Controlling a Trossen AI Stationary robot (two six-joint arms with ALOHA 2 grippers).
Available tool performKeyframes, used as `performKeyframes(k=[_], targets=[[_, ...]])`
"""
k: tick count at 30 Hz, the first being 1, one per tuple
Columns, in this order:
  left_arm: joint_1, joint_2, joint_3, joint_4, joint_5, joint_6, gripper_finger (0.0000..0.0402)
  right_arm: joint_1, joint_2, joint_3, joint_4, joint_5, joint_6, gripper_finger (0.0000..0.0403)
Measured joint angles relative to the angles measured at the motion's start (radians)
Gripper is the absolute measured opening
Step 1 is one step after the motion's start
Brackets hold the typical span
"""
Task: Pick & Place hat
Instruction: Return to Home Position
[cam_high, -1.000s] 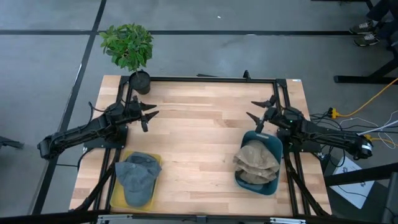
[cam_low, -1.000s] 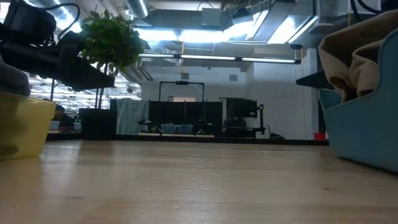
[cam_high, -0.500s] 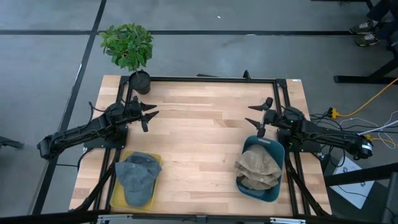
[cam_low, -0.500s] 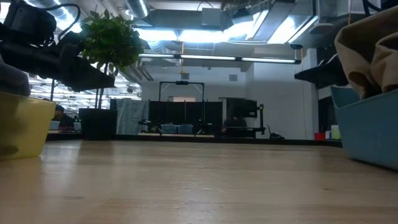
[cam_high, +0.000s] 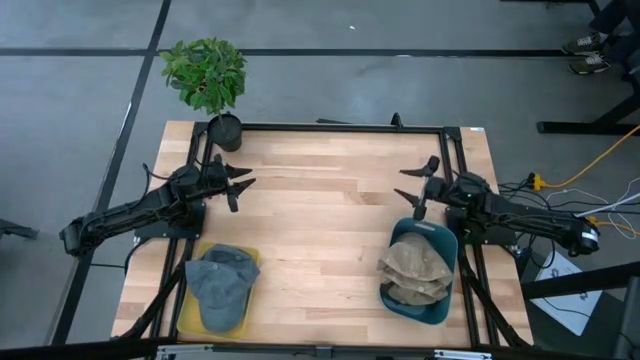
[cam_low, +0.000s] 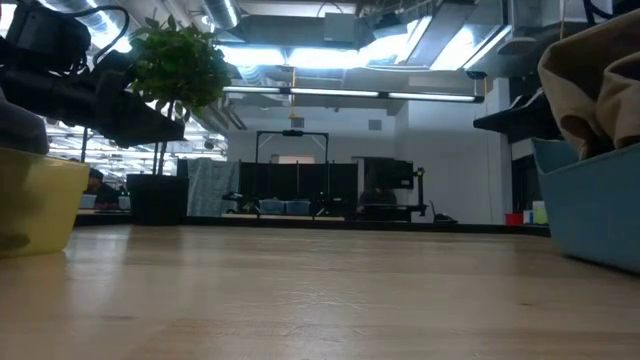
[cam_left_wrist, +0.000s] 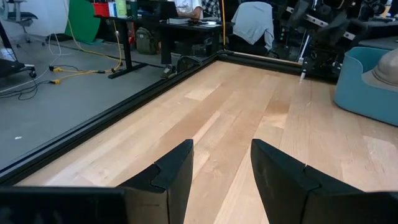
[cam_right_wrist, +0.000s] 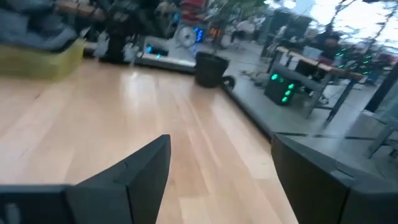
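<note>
A tan hat lies crumpled in a blue bin at the table's near right; its cloth rises above the bin's rim. A blue-grey cap rests in a yellow bin at the near left. My left gripper hovers open over the left of the table, on the far side of the yellow bin. My right gripper hovers open just beyond the blue bin's far rim. In each wrist view only bare wood shows between the fingers of my left gripper and of my right gripper.
A potted plant stands at the far left corner. A black frame rail runs along the table's far edge and down both sides. Bare wood spreads between the two bins and the two arms.
In the first half second the blue bin with the tan hat shifted a little toward the table's near edge, and the hat settled lower in it. My right gripper turned slightly at the wrist and stayed open. Nothing has moved since then.
</note>
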Motion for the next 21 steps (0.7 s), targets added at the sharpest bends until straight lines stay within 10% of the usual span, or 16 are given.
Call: performKeyframes(k=[21], targets=[[0.0,0.0,0.0,0.003,0.0,0.0,0.0157,0.0,-0.001,0.001,-0.048,0.027,-0.039,0.0275]])
